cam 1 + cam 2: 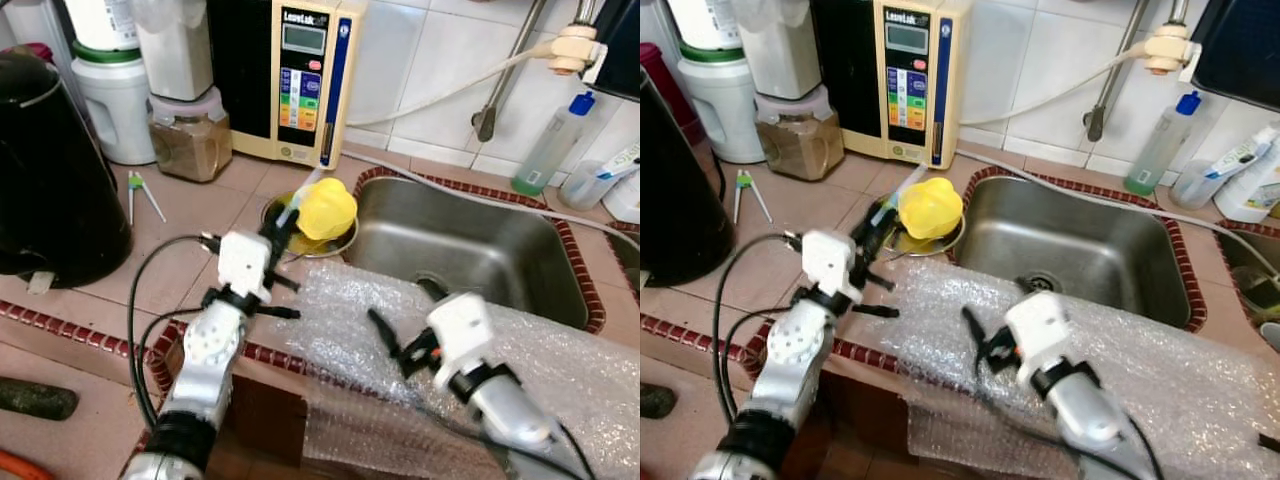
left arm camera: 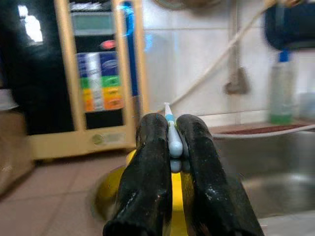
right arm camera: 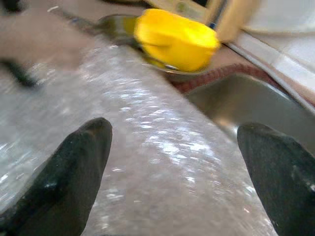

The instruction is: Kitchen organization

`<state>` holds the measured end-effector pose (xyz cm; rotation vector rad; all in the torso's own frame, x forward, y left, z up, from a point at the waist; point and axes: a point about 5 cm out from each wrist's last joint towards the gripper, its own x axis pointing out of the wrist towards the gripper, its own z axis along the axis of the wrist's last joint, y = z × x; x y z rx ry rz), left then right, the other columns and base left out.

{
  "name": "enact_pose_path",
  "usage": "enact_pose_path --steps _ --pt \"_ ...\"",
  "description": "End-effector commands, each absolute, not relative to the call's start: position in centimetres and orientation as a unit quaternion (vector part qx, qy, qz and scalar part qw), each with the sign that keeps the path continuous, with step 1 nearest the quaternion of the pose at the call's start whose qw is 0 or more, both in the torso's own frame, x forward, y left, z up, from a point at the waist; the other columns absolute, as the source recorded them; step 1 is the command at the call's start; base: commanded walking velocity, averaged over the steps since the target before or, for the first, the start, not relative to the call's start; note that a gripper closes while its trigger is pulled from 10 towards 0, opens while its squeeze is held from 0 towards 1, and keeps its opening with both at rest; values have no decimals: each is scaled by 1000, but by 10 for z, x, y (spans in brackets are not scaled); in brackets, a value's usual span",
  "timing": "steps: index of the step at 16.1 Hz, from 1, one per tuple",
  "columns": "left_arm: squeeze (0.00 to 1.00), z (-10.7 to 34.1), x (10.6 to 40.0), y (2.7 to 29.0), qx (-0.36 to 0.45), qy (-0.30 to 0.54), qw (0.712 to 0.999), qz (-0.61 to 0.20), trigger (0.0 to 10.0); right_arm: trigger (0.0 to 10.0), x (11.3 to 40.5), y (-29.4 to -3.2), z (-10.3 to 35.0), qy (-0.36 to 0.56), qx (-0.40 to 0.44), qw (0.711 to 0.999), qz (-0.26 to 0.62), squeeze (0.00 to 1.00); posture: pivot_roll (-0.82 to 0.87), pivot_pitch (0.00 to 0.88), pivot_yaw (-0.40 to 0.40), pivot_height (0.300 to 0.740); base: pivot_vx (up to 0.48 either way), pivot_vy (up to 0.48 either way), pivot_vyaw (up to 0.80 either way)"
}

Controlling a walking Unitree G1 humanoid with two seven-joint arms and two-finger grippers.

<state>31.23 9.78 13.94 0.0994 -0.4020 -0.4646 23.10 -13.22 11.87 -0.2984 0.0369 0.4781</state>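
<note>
Bubble wrap (image 1: 480, 340) drapes the table edge under my right gripper (image 1: 385, 335). Beside the sink (image 1: 470, 240), my left gripper (image 1: 283, 222) hovers near the yellow cup (image 1: 325, 208). Left wrist: jaws clenched on a toothbrush (image 2: 170, 132), likely to stow it. Right wrist: jaws spread wide, released.

Cup (image 1: 326, 208) left of sink (image 1: 470, 250)
</note>
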Motion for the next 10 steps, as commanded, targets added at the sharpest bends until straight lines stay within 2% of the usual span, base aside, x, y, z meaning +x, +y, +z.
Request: enact_pose_path --steps 1,3,7,10 --pt "0 149 311 90 40 -210 944 -250 0 10000 232 -134 118 14 -176 955 240 0 102 0 -97 740 0 0 0" --pt "0 162 304 82 25 -212 932 -292 0 10000 237 -138 122 -1 -189 954 232 0 110 0 -104 740 0 0 0" --pt "0 175 302 81 27 -224 925 -306 0 10000 244 -142 128 -34 -235 945 224 0 112 0 -99 740 0 0 0" --pt "0 171 293 77 31 -170 917 -359 0 10000 248 -152 130 -45 -258 944 202 0 109 0 -91 740 0 0 0"
